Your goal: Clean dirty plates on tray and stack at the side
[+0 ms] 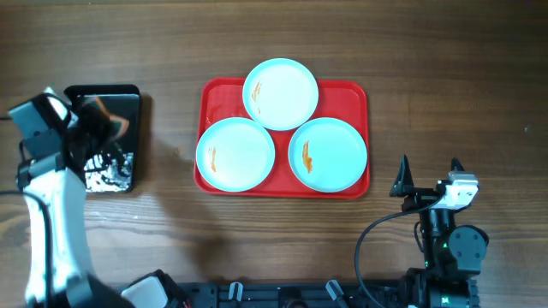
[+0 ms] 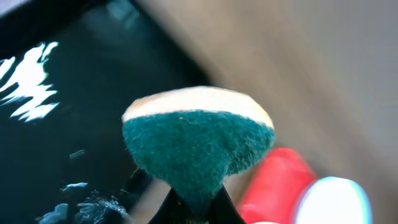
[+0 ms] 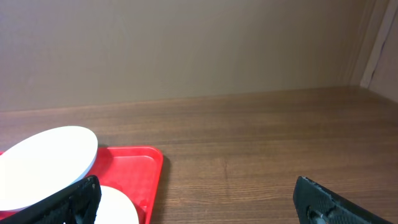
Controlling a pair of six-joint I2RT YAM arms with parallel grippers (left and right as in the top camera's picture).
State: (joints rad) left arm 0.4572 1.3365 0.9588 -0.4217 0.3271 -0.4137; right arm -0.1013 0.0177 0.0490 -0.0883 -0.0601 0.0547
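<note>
Left arm (image 1: 47, 231) white, black joints; right arm (image 1: 445, 246) black, pointed fingers (image 1: 402, 178), cable (image 1: 360, 248).

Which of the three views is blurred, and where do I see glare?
Left wrist view: the sponge is fairly sharp; the red tray and plate behind it are blurred; white glare on the black tray. Overhead view: sharp except the blurred left arm, same glare on that tray. Right wrist view: sharp, evenly lit.

Soft even light; glare on black tray (image 1: 128, 103); left-wrist view blurred.
</note>
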